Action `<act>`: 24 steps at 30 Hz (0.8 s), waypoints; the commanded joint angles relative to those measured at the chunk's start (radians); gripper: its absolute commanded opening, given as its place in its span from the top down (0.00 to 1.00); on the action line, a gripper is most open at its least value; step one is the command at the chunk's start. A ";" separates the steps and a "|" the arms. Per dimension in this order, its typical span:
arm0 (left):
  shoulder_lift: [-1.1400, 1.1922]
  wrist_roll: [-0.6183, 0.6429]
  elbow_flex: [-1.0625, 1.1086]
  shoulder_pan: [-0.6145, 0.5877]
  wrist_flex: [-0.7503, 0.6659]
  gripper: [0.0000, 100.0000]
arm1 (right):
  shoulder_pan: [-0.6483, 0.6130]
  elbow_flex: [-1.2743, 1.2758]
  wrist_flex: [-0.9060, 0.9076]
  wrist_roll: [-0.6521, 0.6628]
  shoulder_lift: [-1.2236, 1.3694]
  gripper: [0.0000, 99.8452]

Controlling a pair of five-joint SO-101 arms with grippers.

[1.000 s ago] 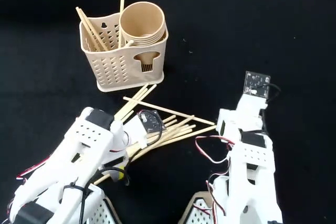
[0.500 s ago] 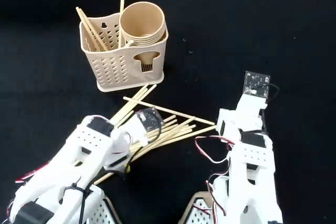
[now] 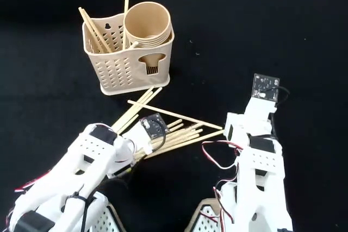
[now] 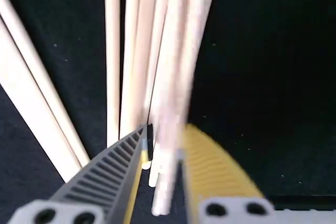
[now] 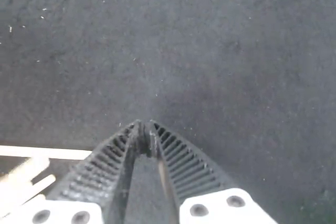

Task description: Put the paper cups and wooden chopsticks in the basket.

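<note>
basket (image 3: 128, 69): stands at the back of the table (image 3: 272, 36), left of centre. The stacked paper cups (image 3: 148, 23) fill one compartment and a few sticks lean in the other. It looks light, so a bundle that strikes its rim could shove or tip it.

left pincer (image 4: 164, 132): low over the near end of the pile, its jaws drawn almost together on a small bunch of held sticks (image 4: 168, 103). The count is too blurred to tell.

grip risk: the hold looks close to the sticks' ends. On a lift the long free ends would likely droop and lever themselves out. Round sticks squeezed side by side can also roll past each other, so one may drop.

loose chopsticks (image 3: 185, 134): fanned on the table between the two arms, touching and crossing one another, with one long stick laid across the top.

snag risk: neighbours lie tight against the held bunch. A lift could drag them along or scatter them farther from the basket.

entry risk: the stick compartment is narrow and partly filled, so a tilted bundle could catch on its wall or knock the cups.

right pincer (image 5: 144, 129): jaws fully together with nothing between them, over bare table just beside the pile's tips. A swinging bundle could strike it.
</note>
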 commanded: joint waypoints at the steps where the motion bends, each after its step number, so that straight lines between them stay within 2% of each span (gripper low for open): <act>1: -0.017 0.008 -0.005 -0.012 -0.009 0.95 | -0.012 -0.001 -0.021 0.000 -0.015 0.99; 6: -0.017 0.006 -0.041 -0.015 0.026 0.95 | -0.012 -0.001 -0.021 0.000 -0.015 0.99; 9: -0.017 0.003 -0.122 -0.013 0.114 0.95 | -0.012 -0.001 -0.021 0.000 -0.015 0.99; 16: -0.018 -0.101 -0.303 -0.024 0.358 0.95 | -0.012 -0.001 -0.021 0.000 -0.015 0.99; 20: -0.011 -0.129 -0.303 -0.024 0.373 0.95 | -0.012 -0.001 -0.021 0.000 -0.015 0.99; 24: -0.017 -0.170 -0.203 -0.025 0.367 0.95 | -0.012 0.001 -0.021 0.000 -0.015 0.99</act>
